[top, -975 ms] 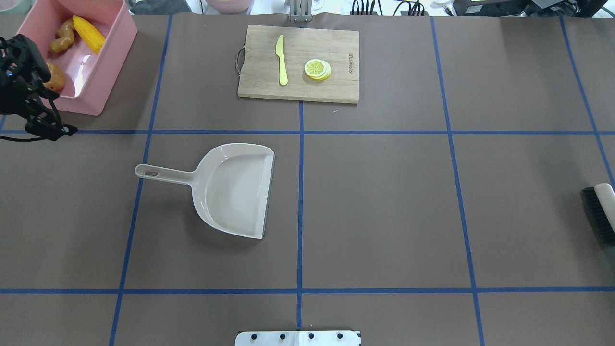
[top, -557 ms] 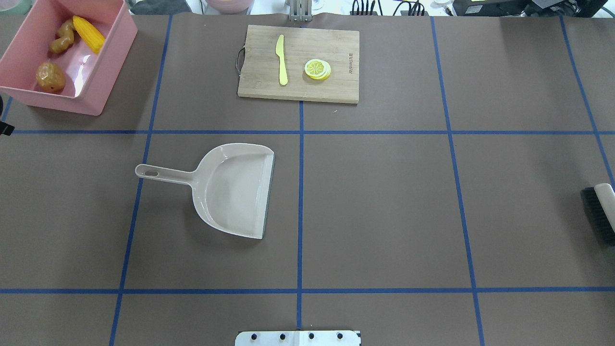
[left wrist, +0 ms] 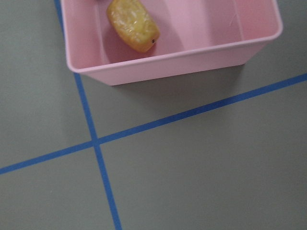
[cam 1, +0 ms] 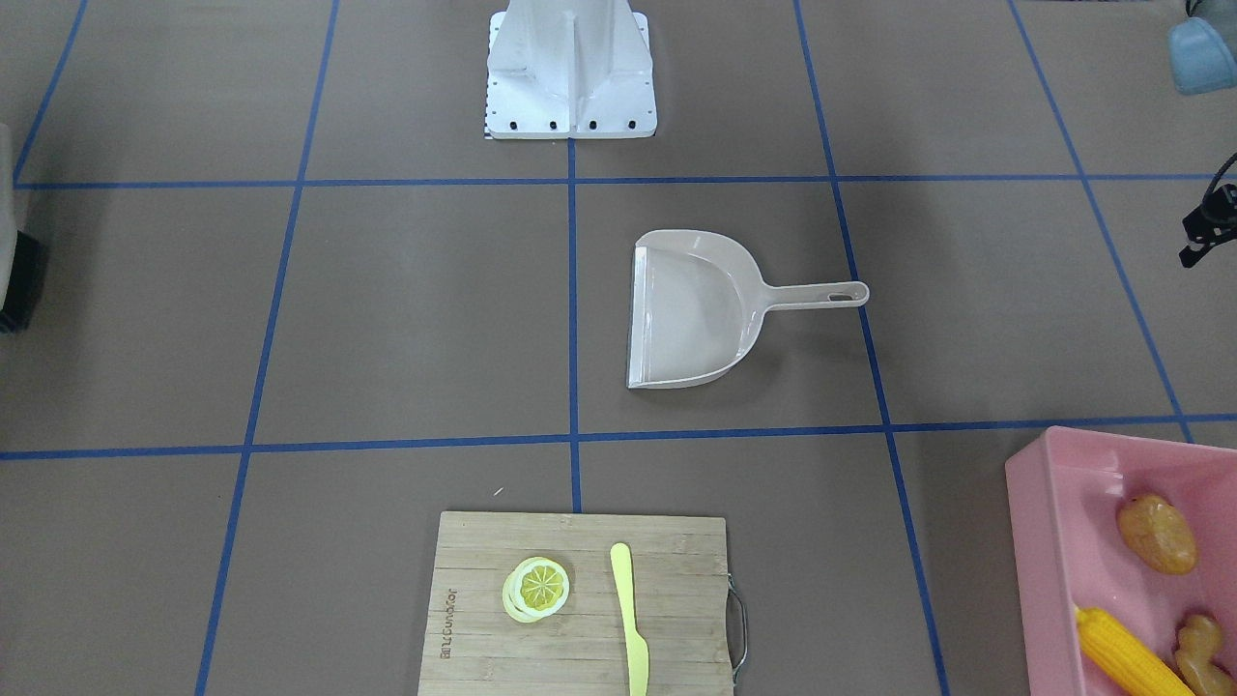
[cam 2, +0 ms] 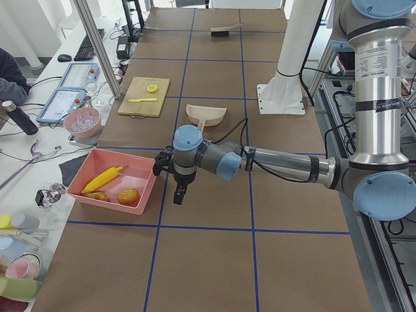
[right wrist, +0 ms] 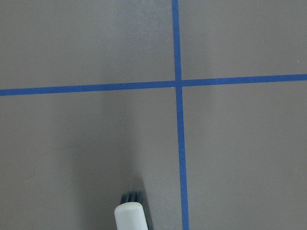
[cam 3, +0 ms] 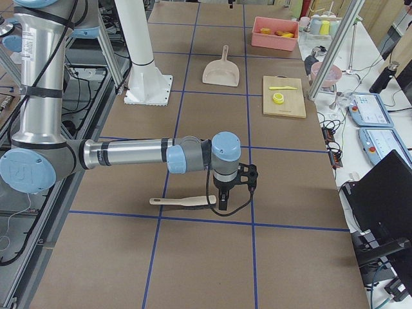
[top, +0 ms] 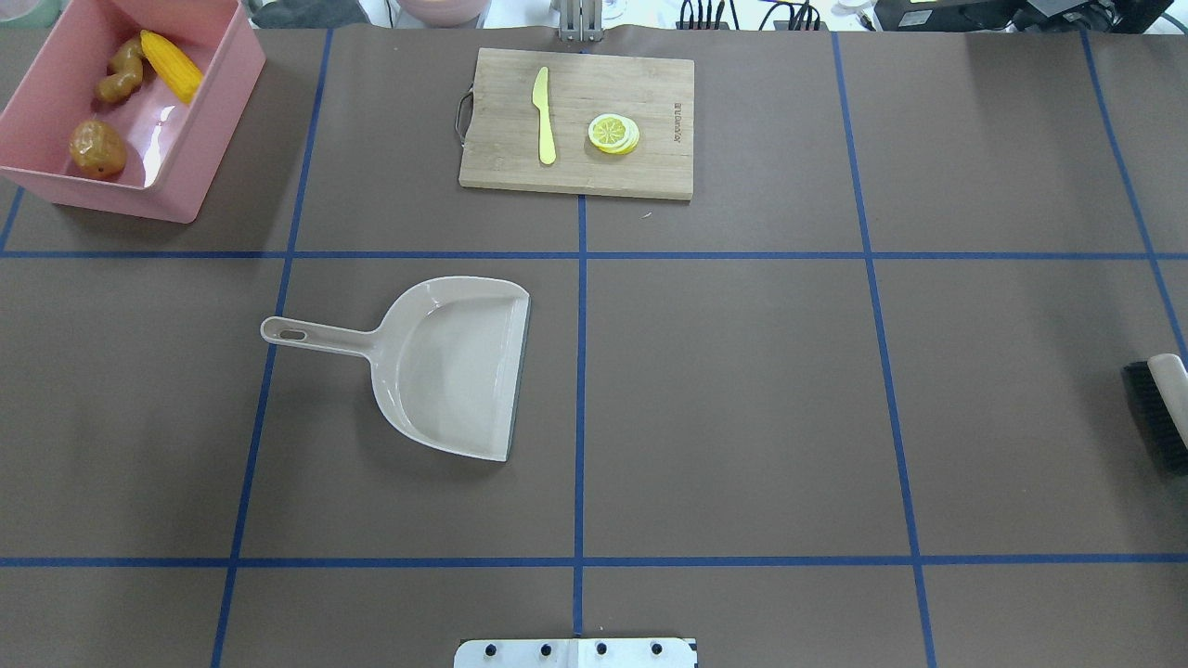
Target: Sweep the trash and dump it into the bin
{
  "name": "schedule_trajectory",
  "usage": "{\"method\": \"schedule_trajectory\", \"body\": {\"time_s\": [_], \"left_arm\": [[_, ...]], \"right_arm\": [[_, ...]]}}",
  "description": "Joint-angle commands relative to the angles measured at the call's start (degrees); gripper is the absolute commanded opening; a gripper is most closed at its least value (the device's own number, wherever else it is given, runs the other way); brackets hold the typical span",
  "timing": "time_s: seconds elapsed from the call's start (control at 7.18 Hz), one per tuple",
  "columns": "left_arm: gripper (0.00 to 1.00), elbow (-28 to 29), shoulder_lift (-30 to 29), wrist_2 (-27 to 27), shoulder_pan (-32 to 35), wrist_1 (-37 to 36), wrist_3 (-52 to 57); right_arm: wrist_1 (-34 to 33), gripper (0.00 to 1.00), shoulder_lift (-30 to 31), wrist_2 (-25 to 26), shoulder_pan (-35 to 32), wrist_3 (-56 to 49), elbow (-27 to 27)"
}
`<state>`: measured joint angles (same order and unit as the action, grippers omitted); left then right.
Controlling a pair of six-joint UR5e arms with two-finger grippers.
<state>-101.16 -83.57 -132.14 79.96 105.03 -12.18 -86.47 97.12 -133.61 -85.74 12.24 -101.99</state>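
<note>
Pink bin (top: 212,104) holds corn cob (top: 172,65), potato (top: 96,148), ginger root (top: 122,72); dustpan (top: 455,371) well apart

I see one long table (top: 742,417) with a matte brown cover, gridded with blue tape lines (top: 580,371). Aluminium posts (cam 2: 97,45) stand along its far edge. Past them, a white side bench (cam 2: 26,140) holds two tablets (cam 2: 63,104) and a keyboard (cam 2: 85,47). A dark laptop (cam 3: 380,193) sits toward the right end. The light is even and the shadows are soft.

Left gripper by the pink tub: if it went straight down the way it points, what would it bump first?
The left gripper would likely meet the brown table cover, beside the large pink plastic tub, not in it.
</note>
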Motion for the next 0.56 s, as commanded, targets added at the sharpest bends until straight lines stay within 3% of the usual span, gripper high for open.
{"method": "schedule_trajectory", "body": {"time_s": [0.0, 0.42], "left_arm": [[0.99, 3.2, 0.2, -8.5, 2.4, -0.1, -0.5], [0.99, 2.7, 2.4, -8.8, 4.5, -0.2, -0.5]], "right_arm": [[-0.3, 1.00, 0.1, -0.1, -0.5, 0.1, 0.0], [-0.4, 1.00, 0.2, -0.1, -1.2, 0.1, 0.0]]}}
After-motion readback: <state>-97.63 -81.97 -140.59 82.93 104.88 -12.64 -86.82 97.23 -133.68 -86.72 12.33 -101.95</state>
